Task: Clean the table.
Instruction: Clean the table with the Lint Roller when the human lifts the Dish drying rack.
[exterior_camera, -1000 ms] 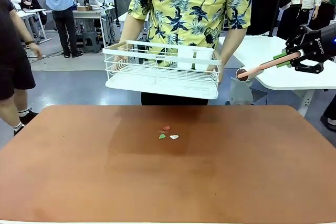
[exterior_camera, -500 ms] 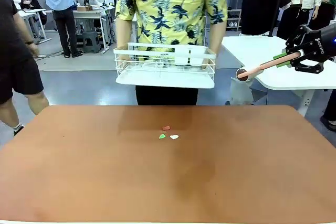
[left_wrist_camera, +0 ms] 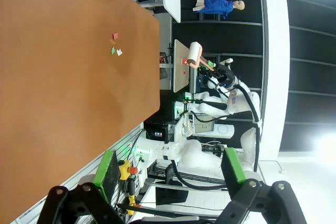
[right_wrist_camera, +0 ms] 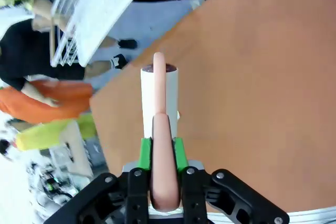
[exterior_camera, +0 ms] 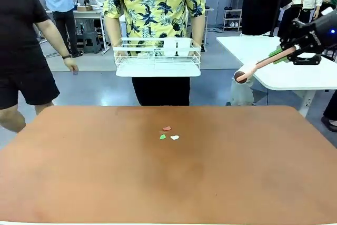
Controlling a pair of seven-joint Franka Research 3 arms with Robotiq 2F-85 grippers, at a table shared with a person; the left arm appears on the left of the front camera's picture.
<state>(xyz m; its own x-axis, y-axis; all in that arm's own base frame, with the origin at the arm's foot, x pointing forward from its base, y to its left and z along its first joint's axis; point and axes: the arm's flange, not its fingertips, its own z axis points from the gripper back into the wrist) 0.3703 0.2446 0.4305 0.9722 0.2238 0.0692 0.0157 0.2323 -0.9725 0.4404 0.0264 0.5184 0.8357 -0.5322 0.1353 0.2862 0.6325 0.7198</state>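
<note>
The reddish-brown table (exterior_camera: 79, 172) carries three small paper scraps (exterior_camera: 167, 133), red, green and white, near its middle. High off the far right corner, my right gripper (exterior_camera: 287, 52) is shut on the pink handle of a lint roller (exterior_camera: 258, 68), whose white roll points left and down. From the right wrist, the roller (right_wrist_camera: 159, 98) stands out from the gripper (right_wrist_camera: 161, 156) above the table (right_wrist_camera: 252, 103). My left gripper (left_wrist_camera: 170, 169) is open with nothing in it, well back from the table (left_wrist_camera: 63, 77) and the scraps (left_wrist_camera: 115, 45).
A person in a yellow shirt stands beyond the far edge holding a white wire rack (exterior_camera: 157, 56) in both hands. Someone in black (exterior_camera: 26, 51) walks at the far left. A white-topped table (exterior_camera: 284, 72) stands behind my right gripper.
The person with the rack has stepped back from the table. The one in black has come in from the left. My right gripper has risen slightly with the roller.
</note>
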